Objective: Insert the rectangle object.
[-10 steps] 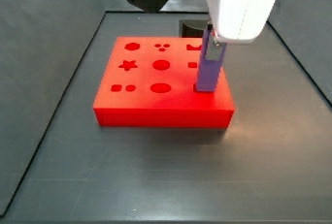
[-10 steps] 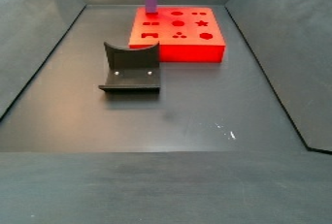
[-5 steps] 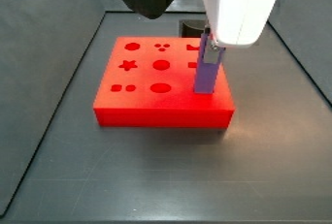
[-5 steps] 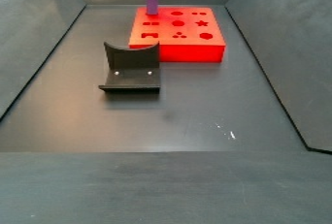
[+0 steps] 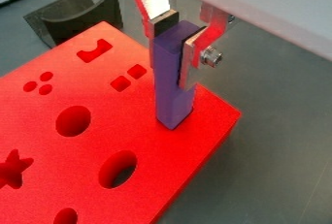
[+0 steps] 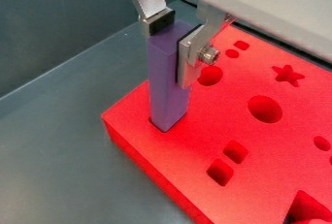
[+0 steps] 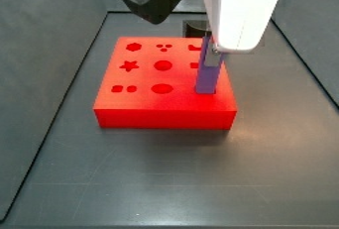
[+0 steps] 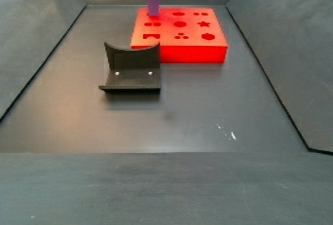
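Hand [image 5: 178, 36] clamped upright rectangle object [image 5: 174, 82] by top end, keeping lower end sunk in red block [image 5: 91, 141] slot beneath, near corner.

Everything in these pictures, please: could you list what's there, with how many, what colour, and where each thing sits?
Red block: one, red, star, round and square holes on top, on the dark floor.
Rectangle object: one, purple, upright at the block's corner, lower end in the block.
Fixture: one, dark bracket, on the floor apart from the block.
Floor: dark grey, with raised walls.
Gripper: one, silver fingers with dark pads, clamped on the bar's upper end above the block.
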Controlling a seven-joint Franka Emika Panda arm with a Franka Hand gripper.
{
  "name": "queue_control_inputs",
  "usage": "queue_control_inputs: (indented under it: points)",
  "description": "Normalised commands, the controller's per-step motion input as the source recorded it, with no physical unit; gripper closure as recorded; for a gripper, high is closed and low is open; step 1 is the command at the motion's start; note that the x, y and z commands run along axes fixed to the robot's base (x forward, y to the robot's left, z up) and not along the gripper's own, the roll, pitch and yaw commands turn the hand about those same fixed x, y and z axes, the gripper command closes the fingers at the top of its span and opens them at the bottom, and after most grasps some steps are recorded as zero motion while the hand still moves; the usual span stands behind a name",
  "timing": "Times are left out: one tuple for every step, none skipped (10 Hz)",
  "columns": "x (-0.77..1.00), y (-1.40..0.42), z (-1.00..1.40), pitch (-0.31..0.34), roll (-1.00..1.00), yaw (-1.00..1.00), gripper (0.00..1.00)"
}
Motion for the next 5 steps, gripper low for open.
queue_control_inputs:
  points:
    - [0.13, -0.17, -0.24, 0.09, 0.09, -0.02, 1.0]
    - [0.12, -0.1, -0.3, 0.099, 0.11, -0.07, 1.0]
    - [0.12, -0.04, -0.35, 0.091, 0.09, -0.07, 1.0]
    - [0.1, 0.0, -0.4, 0.074, 0.06, -0.07, 1.0]
    - [0.09, 0.0, -0.47, 0.044, 0.0, -0.07, 1.0]
